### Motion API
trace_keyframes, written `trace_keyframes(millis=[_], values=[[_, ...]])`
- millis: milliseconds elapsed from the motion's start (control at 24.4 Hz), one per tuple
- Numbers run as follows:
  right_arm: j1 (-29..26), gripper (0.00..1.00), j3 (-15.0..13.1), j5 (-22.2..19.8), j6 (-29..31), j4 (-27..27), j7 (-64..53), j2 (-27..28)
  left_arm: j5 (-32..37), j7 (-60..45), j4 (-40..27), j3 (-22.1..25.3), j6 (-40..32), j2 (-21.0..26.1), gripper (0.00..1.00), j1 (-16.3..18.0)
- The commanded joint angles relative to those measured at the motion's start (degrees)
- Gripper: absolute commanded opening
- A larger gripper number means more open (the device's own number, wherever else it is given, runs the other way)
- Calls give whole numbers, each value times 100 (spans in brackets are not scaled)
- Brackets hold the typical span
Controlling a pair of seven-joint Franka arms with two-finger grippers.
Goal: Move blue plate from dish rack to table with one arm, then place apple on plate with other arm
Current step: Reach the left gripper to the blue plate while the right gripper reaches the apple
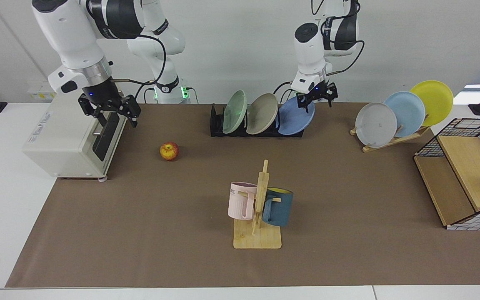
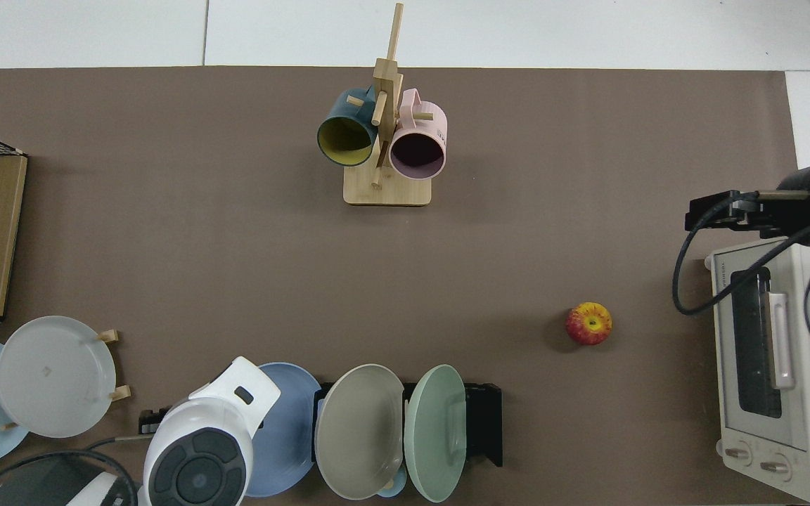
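Note:
The blue plate (image 1: 295, 120) (image 2: 291, 430) leans in the end slot of the black dish rack (image 1: 216, 126) (image 2: 486, 423), beside a beige and a green plate. My left gripper (image 1: 318, 103) hangs open right at the blue plate's upper rim; I cannot tell whether the rim lies between its fingers. In the top view the left arm's wrist covers that gripper and part of the plate. The apple (image 1: 169, 151) (image 2: 588, 323) lies alone on the brown mat of the table (image 1: 140, 233). My right gripper (image 1: 117, 120) (image 2: 702, 214) is open and empty beside the toaster oven, up and left of the apple.
A toaster oven (image 1: 71, 135) stands at the left. The wooden mug tree (image 1: 258, 208) with a pink and a dark blue mug is at mid-front. A wooden plate stand (image 1: 394, 139) holds grey, pale blue and yellow plates. A wire-and-wood shelf (image 1: 465, 175) sits at the right.

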Motion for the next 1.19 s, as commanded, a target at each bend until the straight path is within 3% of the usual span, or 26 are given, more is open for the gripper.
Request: trace_keyframes(millis=[0, 287, 534, 657, 821, 944, 1149], values=[[216, 100, 2, -92, 645, -733, 582, -144, -49, -83, -353, -10, 155, -140, 91, -160], [524, 100, 1, -109, 1497, -1646, 1049, -127, -357, 180, -300, -10, -91, -114, 32, -160], [743, 100, 1, -118, 2042, -2376, 1067, -118, -366, 75, -203, -98, -197, -96, 0, -169], [752, 100, 1, -127, 2368, -2728, 1093, -127, -410, -100, -90, -134, -328, -96, 0, -169], [832, 100, 1, -136, 2649, -3115, 1093, -92, -270, -434, 551, -475, -1004, -96, 0, -143], [832, 100, 1, -136, 2711, -3265, 1084, -48, 300, -820, 877, -854, -1418, -96, 0, -72], [832, 100, 1, -293, 2790, -3388, 1075, 49, 960, -901, 1422, -854, -1771, 18, 0, 94]])
